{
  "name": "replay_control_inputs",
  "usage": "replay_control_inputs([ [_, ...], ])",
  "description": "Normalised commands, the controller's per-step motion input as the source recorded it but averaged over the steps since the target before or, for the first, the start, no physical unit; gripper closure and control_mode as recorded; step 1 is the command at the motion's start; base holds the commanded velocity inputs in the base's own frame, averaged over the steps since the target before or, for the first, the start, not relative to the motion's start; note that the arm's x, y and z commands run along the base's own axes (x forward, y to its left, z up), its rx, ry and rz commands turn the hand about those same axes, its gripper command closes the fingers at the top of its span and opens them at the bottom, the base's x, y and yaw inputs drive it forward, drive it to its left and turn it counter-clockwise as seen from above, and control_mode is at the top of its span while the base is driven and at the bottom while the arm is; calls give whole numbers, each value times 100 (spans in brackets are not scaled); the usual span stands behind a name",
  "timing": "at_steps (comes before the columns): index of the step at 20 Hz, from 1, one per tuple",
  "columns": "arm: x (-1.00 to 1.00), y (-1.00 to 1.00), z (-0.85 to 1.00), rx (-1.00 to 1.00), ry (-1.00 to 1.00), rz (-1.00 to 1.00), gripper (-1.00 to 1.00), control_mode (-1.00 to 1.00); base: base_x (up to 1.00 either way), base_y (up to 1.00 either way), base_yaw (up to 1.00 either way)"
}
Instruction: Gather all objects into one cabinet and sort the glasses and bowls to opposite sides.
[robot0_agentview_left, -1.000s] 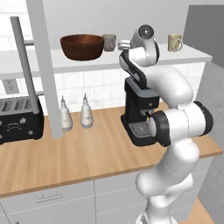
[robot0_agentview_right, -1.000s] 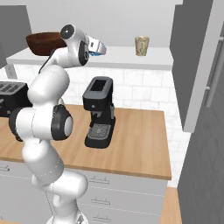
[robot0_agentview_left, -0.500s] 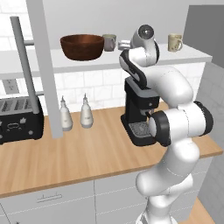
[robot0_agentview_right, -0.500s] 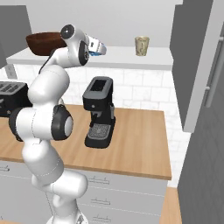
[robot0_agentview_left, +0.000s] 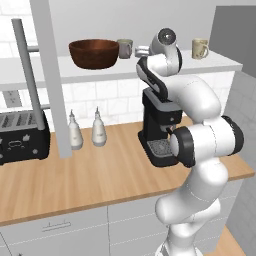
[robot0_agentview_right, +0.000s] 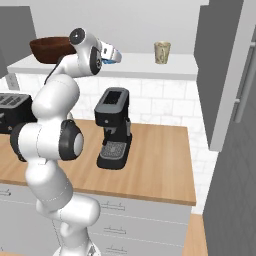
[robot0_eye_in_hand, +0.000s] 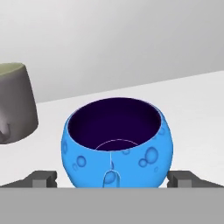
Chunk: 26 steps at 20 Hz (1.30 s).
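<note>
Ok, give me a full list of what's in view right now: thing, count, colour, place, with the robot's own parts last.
Brown bowl: 1, dark brown, shelf floor, left end.
Grey mug: 1, grey-olive, just right of the brown bowl.
Blue bowl: 1, bright blue with dark inside, between the fingertips.
Cream mug: 1, pale beige, right end of the shelf.
Cabinet shelf: 1, white.
Cabinet doors: 2, grey, open, bar handles.
Bottles: 2, white, counter by the wall.
Toaster: 1, black, counter left.
Coffee machine: 1, black, counter.
Counter: 1, wood.
Gripper: 1, dark fingertips flanking the blue bowl.
</note>
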Motion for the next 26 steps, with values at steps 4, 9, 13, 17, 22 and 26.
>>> replay_control_inputs([
  [4,0,0,0,0,0,0,-100,-100,0,0,0],
  [9,0,0,0,0,0,-1,-100,-100,0,0,0],
  [13,-6,0,0,0,-1,-2,-100,-100,0,0,0],
  [17,-17,0,0,0,-1,-4,-100,-100,0,0,0],
  [22,-19,5,-1,0,0,-5,-100,-100,0,0,0],
  [26,0,8,-5,0,0,-4,-100,-100,0,0,0],
])
